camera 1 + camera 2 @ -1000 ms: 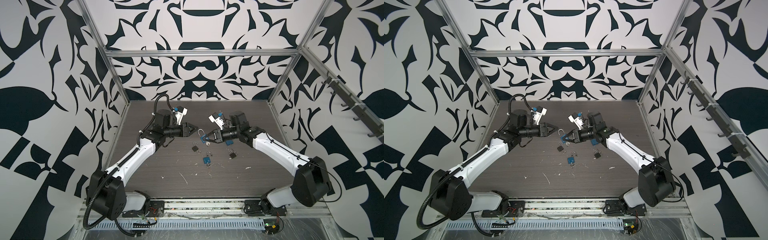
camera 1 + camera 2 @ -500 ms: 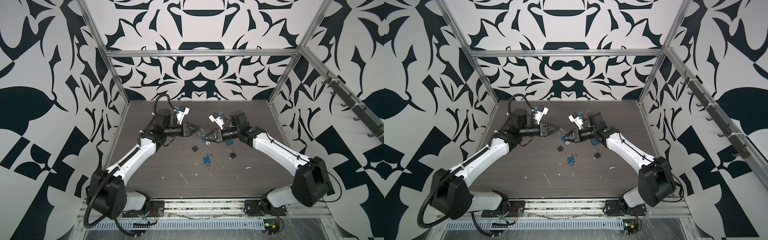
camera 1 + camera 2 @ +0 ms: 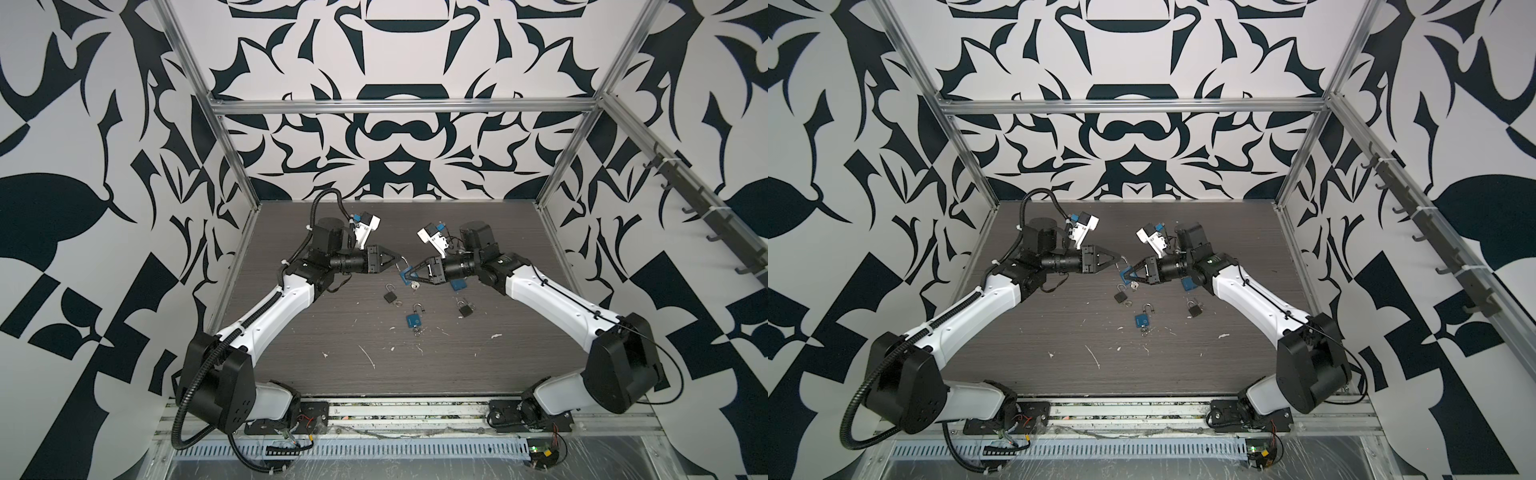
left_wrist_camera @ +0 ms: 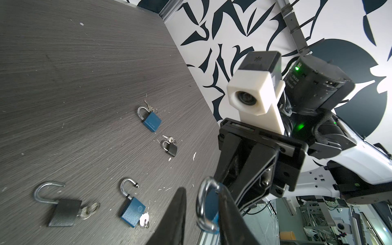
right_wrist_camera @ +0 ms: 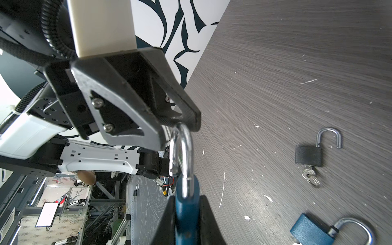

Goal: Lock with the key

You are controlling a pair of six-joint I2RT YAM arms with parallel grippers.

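Clamping the blue padlock (image 5: 186,214) by its body, the right gripper (image 5: 186,199) holds it up above the table (image 3: 332,345) near the middle, with its 2 fingers pressed flat against the lock's sides. The silver shackle (image 5: 189,148) points toward the left gripper (image 4: 201,191). Its free leg ends short of the body, so the lock stands unlatched. The left gripper's jaws are partly apart and straddle the shackle's bend: in the left wrist view 1 finger (image 4: 230,212) lies against the steel while a gap shows beside the other. A silvery key (image 3: 414,285) shows just below the held lock in a top view; whether it sits in the keyhole I cannot tell. On the table nearby lie a loose blue padlock (image 3: 413,321) and a black padlock (image 3: 390,296), both with shackles swung open.
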